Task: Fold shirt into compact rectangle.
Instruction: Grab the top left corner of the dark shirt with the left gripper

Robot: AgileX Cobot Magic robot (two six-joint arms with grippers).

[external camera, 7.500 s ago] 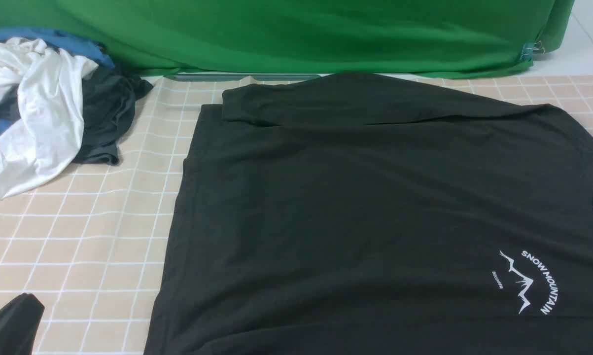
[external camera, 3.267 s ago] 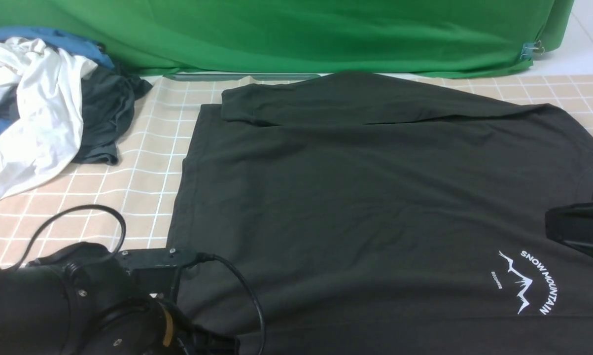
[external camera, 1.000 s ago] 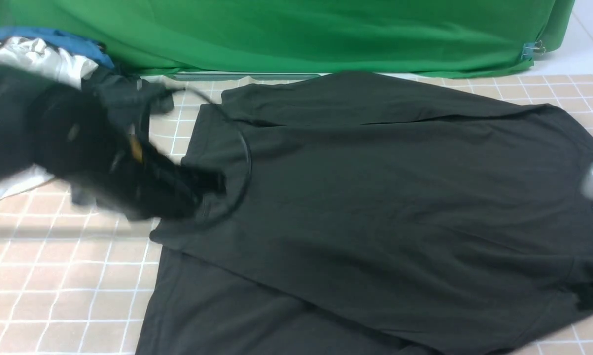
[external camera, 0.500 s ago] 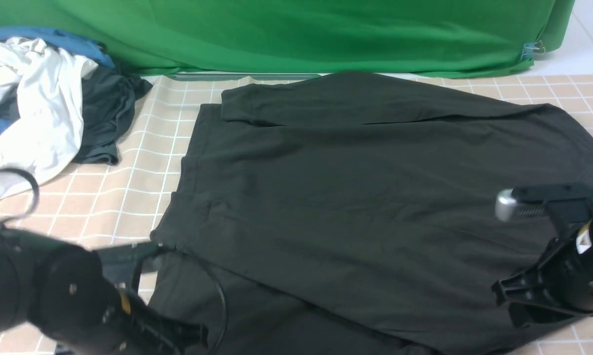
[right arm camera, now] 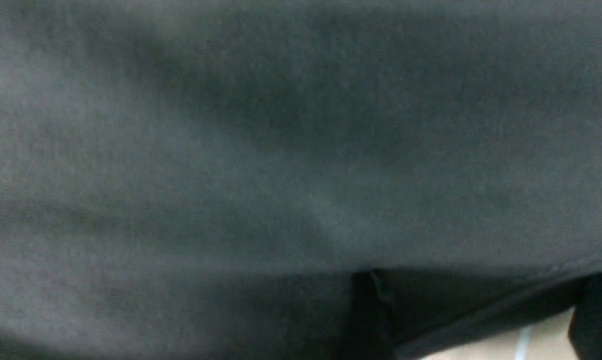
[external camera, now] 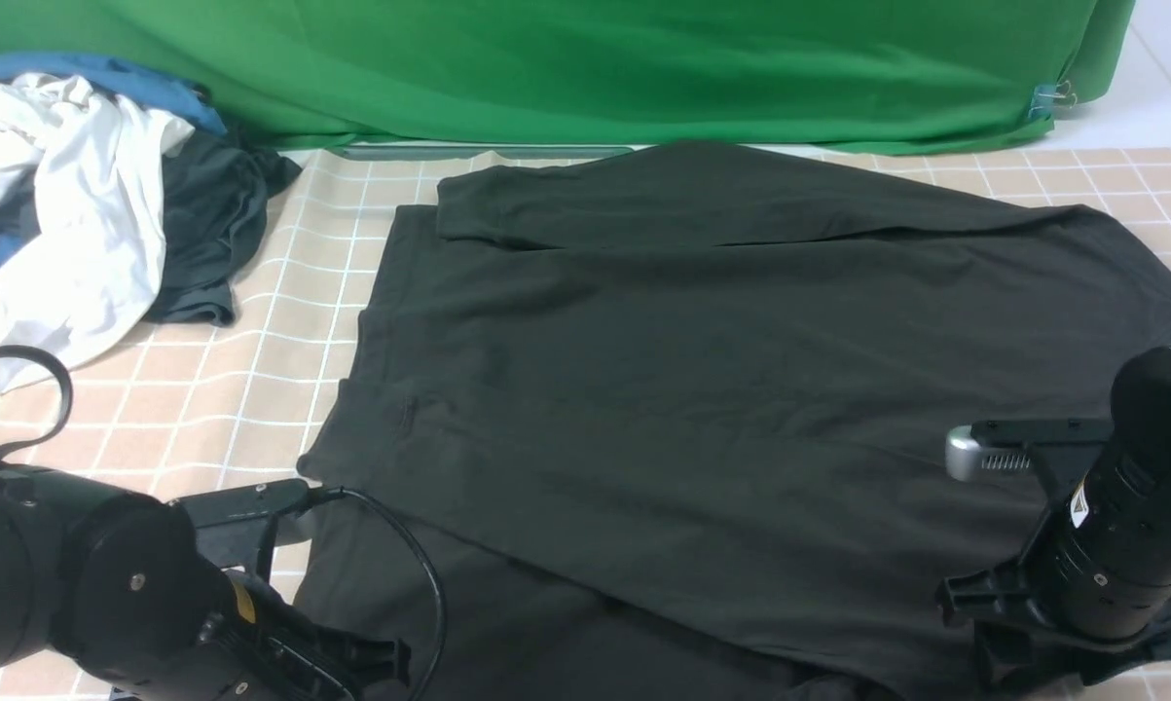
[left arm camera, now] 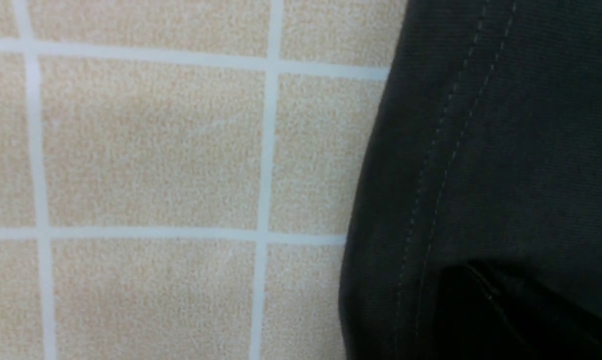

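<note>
The black shirt [external camera: 721, 389] lies spread across the checked table, its near part folded back over the body, so the chest print and neck label are hidden. A sleeve lies folded along the far edge. My left gripper [external camera: 351, 672] is low at the shirt's near left corner. In the left wrist view the stitched hem [left arm camera: 446, 150] runs past one dark finger [left arm camera: 506, 315]; its partner is shut against it. My right gripper [right arm camera: 481, 320] stands open over the shirt's [right arm camera: 280, 150] near right edge, fingers wide apart, with fabric edge and table showing between them.
A pile of clothes sits at the far left: a white garment [external camera: 69, 234], a smaller dark grey garment [external camera: 205, 234] and something blue [external camera: 98, 73]. A green backdrop [external camera: 585, 68] closes the far side. Beige checked cloth [external camera: 157, 428] covers the table left of the shirt.
The shirt's near part has been folded over the body, hiding the print. In the last half second the right arm has come nearer and lower; the left arm has barely shifted.
</note>
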